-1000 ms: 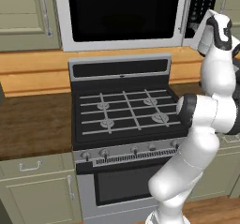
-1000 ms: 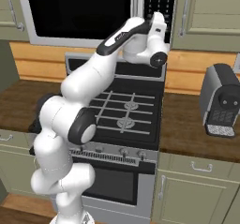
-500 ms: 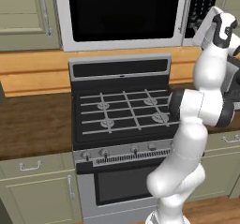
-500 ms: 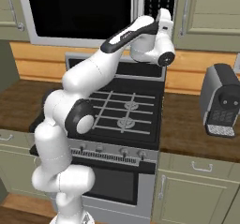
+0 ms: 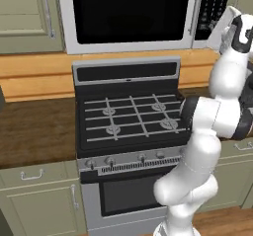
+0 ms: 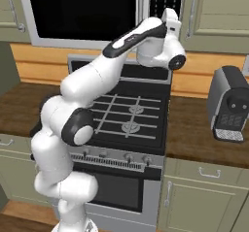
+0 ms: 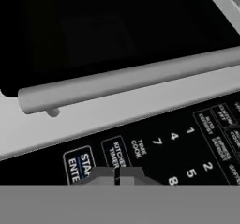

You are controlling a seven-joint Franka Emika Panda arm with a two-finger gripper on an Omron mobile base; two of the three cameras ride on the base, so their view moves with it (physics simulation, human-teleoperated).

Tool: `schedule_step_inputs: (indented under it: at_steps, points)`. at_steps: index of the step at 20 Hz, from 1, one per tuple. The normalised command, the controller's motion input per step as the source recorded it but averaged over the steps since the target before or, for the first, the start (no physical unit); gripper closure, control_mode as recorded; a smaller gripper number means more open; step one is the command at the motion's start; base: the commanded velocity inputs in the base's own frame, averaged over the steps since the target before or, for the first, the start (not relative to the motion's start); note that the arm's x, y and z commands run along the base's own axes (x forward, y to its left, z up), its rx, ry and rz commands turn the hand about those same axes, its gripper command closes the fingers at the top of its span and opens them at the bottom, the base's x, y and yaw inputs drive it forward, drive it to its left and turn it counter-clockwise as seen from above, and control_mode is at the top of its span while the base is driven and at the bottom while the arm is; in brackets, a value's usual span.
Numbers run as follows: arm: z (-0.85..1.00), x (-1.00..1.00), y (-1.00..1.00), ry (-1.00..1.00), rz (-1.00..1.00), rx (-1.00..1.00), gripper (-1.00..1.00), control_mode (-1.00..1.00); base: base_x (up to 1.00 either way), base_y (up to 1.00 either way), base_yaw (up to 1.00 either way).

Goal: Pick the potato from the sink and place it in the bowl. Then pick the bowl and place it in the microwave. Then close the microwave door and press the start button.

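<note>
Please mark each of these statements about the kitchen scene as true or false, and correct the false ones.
1. The microwave door is closed. True.
2. The gripper is wide open. False: its fingertips are shut together.
3. The gripper is close to the microwave's keypad. True.
4. A pot stands on the stove. False: the burners are bare.
5. A coffee machine stands on the counter beside the stove. True.

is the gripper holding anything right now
Nothing is held. The gripper is shut with its fingertips together, up close to the microwave's keypad panel near the start button.
</note>
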Motion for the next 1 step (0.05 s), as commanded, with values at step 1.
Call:
schedule_step_inputs:
  at_steps: [1]
  points:
    - [-0.10, -0.80, 0.40, -0.03, 0.05, 0.01, 1.00, -1.00, 0.00, 0.00, 0.00]
